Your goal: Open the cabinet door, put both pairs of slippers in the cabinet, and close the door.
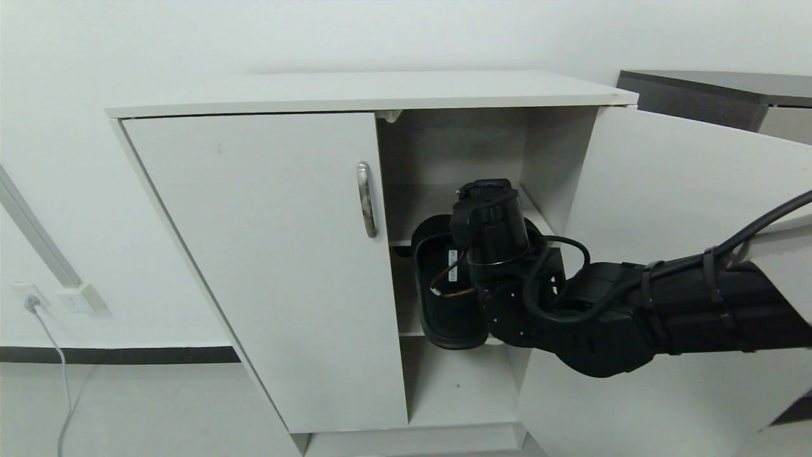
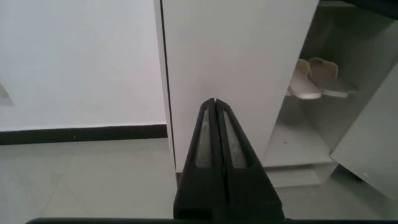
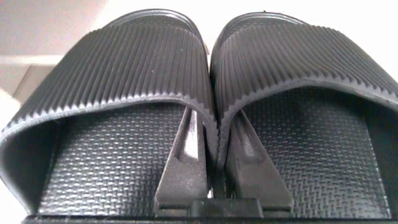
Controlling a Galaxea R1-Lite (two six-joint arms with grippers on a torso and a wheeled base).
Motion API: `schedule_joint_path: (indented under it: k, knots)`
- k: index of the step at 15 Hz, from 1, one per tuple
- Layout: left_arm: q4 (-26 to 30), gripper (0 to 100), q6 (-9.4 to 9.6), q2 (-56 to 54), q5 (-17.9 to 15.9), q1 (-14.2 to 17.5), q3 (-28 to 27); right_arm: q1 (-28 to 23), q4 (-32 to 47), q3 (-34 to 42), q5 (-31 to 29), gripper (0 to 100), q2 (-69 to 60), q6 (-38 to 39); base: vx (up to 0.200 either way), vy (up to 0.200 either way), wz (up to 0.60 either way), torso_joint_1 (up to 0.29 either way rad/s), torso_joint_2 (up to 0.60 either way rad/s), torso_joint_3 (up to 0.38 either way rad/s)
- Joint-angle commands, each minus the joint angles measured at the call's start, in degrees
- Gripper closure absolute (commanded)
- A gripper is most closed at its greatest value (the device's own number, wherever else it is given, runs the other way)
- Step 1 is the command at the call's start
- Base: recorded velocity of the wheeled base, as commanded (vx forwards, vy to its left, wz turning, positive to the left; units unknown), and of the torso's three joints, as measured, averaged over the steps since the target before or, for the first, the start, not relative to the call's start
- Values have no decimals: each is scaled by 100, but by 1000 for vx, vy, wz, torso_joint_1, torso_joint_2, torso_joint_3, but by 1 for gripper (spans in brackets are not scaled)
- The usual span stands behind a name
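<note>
where the head camera looks down, the white cabinet [image 1: 380,89] stands with its left door [image 1: 266,254] shut, a metal handle [image 1: 366,198] upright near that door's inner edge, and its right door [image 1: 672,190] swung wide. the right arm [image 1: 634,317] reaches into the open half. the black slippers [image 1: 444,304] hang at its end inside the opening, about level with the middle shelves — the claw itself is hidden behind the wrist here.

in the left wrist view, the left gripper [image 2: 214,109] is clenched on nothing, its two fingers [image 2: 205,143] pressed flat together, low in front of the left door. beyond it, the beige slippers [image 2: 315,78] lie side by side on a shelf inside the cabinet, above the bottom board.

in the right wrist view, the right gripper [image 3: 214,121] grasps the black slippers: one finger sits inside each slipper, and the neighbouring walls of the two ribbed straps are pinched between them — the pair is held side by side, touching.
</note>
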Motion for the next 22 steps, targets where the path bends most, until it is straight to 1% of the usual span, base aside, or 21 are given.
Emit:
schedule_joint_path:
  k: [1, 5, 11, 13, 16, 19, 20, 22]
  knots:
    - [-2, 100, -1, -1, 0, 2, 1, 14, 3, 21, 7, 100, -33, -8, 200, 0, 0, 7, -2, 7]
    - [-2, 100, -10, -1, 0, 2, 1, 14, 3, 12, 7, 100, -7, -26, 200, 0, 0, 4, 5, 5]
    - [-2, 100, -10, -1, 9, 2, 1, -29, 3, -50, 16, 100, 99, -122, 0, 0, 0, 0, 0, 0]
    - [-2, 100, -10, -1, 9, 2, 1, -240, 100, -463, 200, 100, 327, -149, 0, 0, 0, 0, 0, 0]
    - [-2, 100, -19, -1, 9, 2, 1, -425, 724, -1113, 323, 100, 582, -140, 0, 0, 0, 0, 0, 0]
    - [-2, 100, -19, -1, 9, 2, 1, -618, 1409, -2247, 341, 100, 1057, -131, 0, 0, 0, 0, 0, 0]
    - [-2, 100, -19, -1, 9, 2, 1, -689, 1488, -2537, 332, 100, 1215, -122, 0, 0, 0, 0, 0, 0]
    - [-2, 100, -19, -1, 9, 2, 1, -803, 1471, -2783, 332, 100, 1329, -140, 0, 0, 0, 0, 0, 0]
